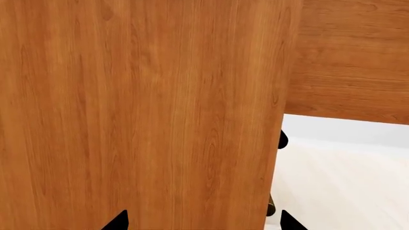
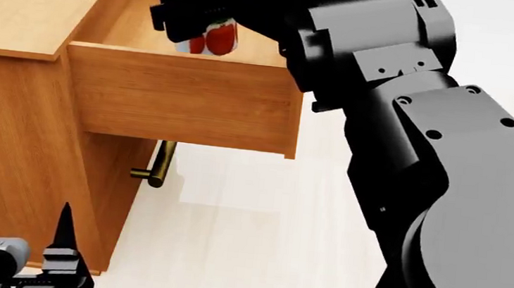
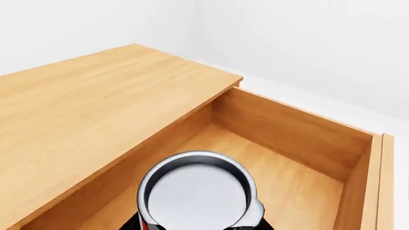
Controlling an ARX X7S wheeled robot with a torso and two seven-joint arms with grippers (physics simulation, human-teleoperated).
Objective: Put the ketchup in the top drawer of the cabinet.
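Ketchup [image 3: 195, 194], nearest the right wrist camera, sits clamped in the right claw [image 2: 198, 18] above the open top drawer [image 2: 186, 98]. Lower it straight below the claw, clear of walls, then release. Left claw [image 2: 13, 230] hangs spread apart beside the cabinet [image 2: 12, 141].

Evenly and brightly lit, sharp, free of blur. Soft shadow beneath the top drawer [image 2: 185, 102]; faint sheen on the ketchup [image 3: 197, 194] lid.

Pale cream floor [image 2: 227, 254] under even light, plain white wall [image 3: 307, 43] behind
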